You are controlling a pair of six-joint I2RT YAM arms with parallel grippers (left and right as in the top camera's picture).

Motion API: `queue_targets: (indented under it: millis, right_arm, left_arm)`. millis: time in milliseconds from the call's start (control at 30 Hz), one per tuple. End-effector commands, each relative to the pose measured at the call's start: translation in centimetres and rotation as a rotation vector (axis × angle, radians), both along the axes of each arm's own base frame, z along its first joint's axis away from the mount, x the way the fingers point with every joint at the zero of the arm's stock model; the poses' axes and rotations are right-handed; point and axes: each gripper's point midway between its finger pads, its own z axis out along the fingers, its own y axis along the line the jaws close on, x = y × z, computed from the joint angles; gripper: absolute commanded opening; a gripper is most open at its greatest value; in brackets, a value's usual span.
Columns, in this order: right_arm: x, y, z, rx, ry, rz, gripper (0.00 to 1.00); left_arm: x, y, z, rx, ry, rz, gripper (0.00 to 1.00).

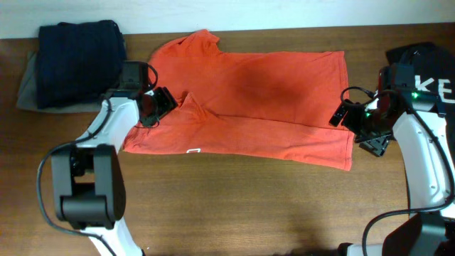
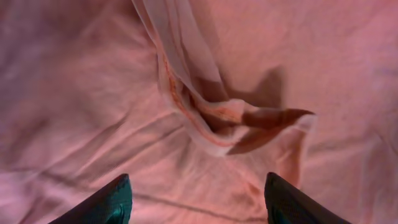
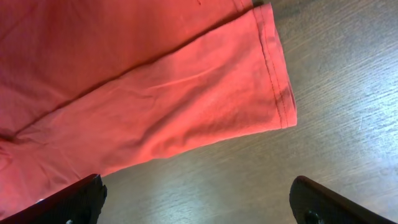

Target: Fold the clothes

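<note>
The clothes are one orange-red T-shirt (image 1: 249,99) spread across the table, with a long crease running along its lower half and a small white mark (image 1: 193,150) near the front edge. My left gripper (image 1: 163,107) hovers over the shirt's left side, beside a bunched sleeve fold (image 2: 211,112). In the left wrist view the left gripper (image 2: 196,202) is open, with raised, bunched fabric by the gap. My right gripper (image 1: 357,131) sits at the shirt's right edge. There the right gripper (image 3: 199,205) is open wide over bare wood, just off the hemmed corner (image 3: 273,93).
A folded dark navy garment (image 1: 77,62) lies at the back left on a grey cloth (image 1: 27,89). A black garment with white lettering (image 1: 426,75) sits at the right edge. Brown wooden table (image 1: 249,206) extends in front of the shirt.
</note>
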Motion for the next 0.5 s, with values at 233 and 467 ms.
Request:
queue_targets:
  millis: [233,467]
  right_arm:
    - [-0.2,0.3,0.0,0.012,0.003,0.012,0.99]
    - [-0.4,0.4,-0.1,0.014,0.013,0.012,0.99]
  left_arm:
    - [2.1,-0.4,-1.8,-0.042,-0.047,0.017,0.68]
    - [3.1,-0.5,-1.8,-0.044,-0.087,0.016,0.68]
